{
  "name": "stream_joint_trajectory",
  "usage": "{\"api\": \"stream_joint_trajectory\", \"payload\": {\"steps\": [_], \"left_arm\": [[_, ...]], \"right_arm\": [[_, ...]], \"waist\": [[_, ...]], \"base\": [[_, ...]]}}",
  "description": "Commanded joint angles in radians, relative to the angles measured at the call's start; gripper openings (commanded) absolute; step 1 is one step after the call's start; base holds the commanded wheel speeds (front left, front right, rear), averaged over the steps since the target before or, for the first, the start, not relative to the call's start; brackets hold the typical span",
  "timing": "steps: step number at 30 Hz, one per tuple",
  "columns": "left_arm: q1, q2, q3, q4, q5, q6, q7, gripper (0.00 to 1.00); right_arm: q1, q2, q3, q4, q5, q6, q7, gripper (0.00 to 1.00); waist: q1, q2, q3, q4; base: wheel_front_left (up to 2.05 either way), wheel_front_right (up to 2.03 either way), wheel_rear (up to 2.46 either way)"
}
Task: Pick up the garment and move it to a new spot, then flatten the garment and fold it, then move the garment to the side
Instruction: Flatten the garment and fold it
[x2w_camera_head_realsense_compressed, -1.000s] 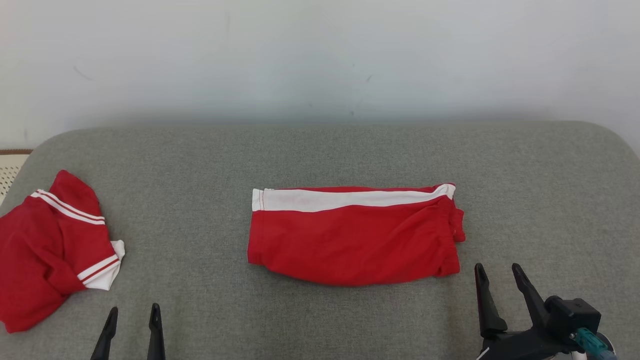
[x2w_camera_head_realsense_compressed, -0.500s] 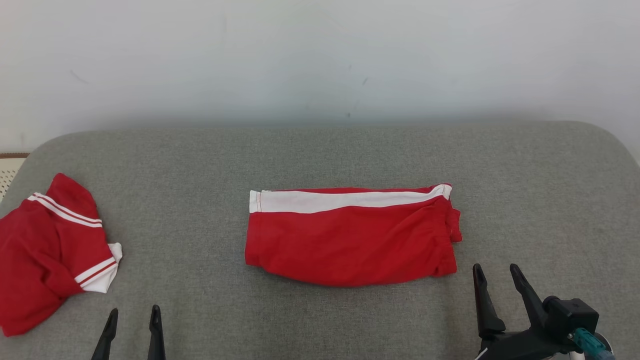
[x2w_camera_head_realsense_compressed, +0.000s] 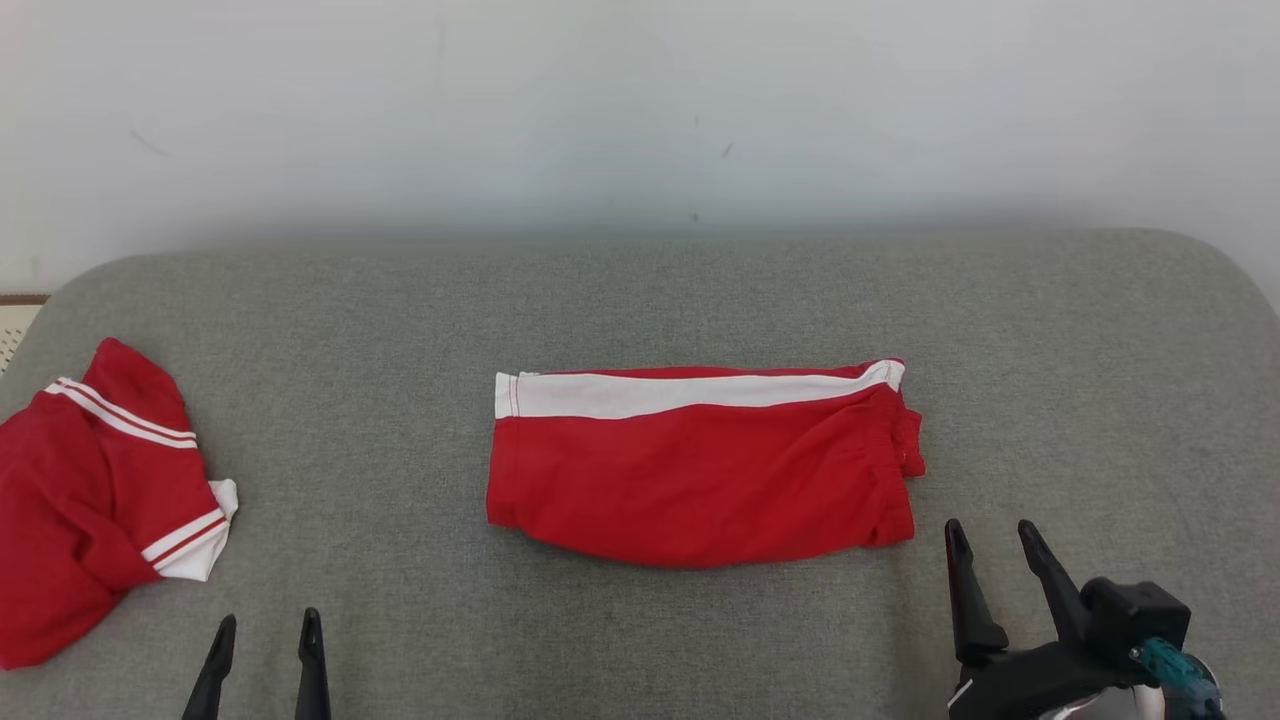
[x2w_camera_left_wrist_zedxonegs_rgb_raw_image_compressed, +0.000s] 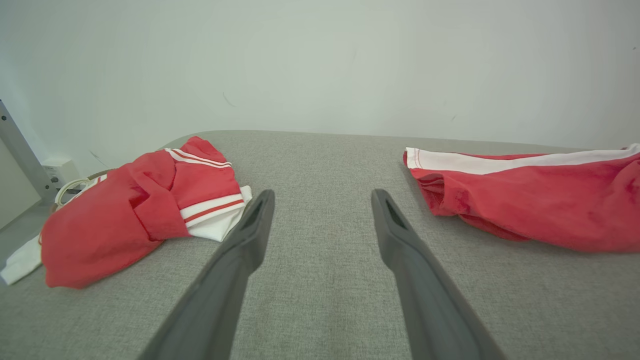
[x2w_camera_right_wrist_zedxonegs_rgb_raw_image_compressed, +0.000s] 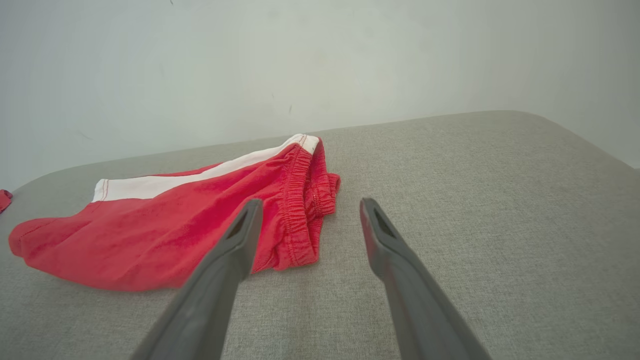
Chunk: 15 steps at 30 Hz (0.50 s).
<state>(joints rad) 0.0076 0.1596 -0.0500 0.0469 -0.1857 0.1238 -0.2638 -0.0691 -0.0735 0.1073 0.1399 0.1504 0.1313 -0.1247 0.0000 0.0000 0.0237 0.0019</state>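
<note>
Now, left gripper (x2w_camera_head_realsense_compressed: 268, 617): fingers apart with nothing between them, over bare grey fabric at the near edge.
Right gripper (x2w_camera_head_realsense_compressed: 990, 527): fingers spread and empty, tips just beside the near right corner of the folded shorts (x2w_camera_head_realsense_compressed: 700, 480).
Shorts: red with a white stripe along the far edge, lying flat mid-surface, elastic waistband bunched at the right end.
Crumpled garment (x2w_camera_head_realsense_compressed: 90, 500): red with white-striped cuffs, heaped at the far left, well apart from the shorts.
Padded surface (x2w_camera_head_realsense_compressed: 400, 330): grey woven fabric, rounded far corners.
Wall (x2w_camera_head_realsense_compressed: 640, 100): pale, directly behind.
</note>
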Motion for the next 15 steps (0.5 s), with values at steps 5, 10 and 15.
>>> {"api": "stream_joint_trajectory", "payload": {"steps": [5, 10, 15], "left_arm": [[-0.018, -0.003, -0.006, -0.002, 0.000, -0.005, -0.003, 1.00], [-0.039, -0.010, -0.015, 0.003, 0.003, -0.014, -0.003, 1.00], [-0.061, -0.018, -0.020, 0.011, 0.003, -0.022, -0.003, 1.00]], "right_arm": [[-0.106, -0.017, 0.016, 0.080, -0.006, -0.001, 0.012, 1.00], [-0.242, -0.024, 0.030, 0.187, -0.012, -0.001, 0.017, 1.00], [-0.373, -0.043, 0.030, 0.328, -0.025, -0.001, 0.033, 1.00]], "waist": [[0.0000, 0.0000, 0.022, 0.009], [0.0000, 0.0000, 0.049, 0.027], [0.0000, 0.0000, 0.079, 0.048]], "base": [[0.00, 0.00, 0.00], [0.00, 0.00, 0.00], [0.00, 0.00, 0.00]]}}
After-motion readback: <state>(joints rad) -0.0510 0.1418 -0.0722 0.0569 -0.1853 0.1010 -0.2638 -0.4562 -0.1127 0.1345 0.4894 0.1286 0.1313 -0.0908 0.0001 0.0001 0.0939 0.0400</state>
